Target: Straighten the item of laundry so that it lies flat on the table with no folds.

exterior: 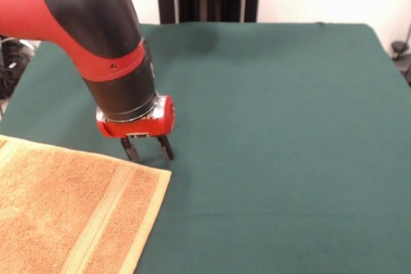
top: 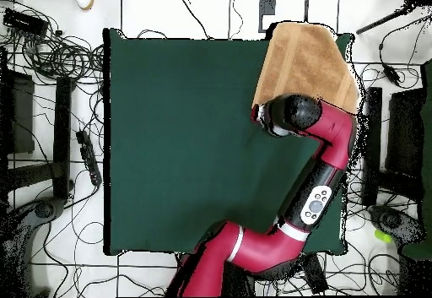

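Gripper hangs just beyond the towel's far right corner, its fingers wide apart with nothing between them, tips at the table. Towel lies spread at the near left corner in the front view, stripe showing. No containers in view.

table open, towel cornered
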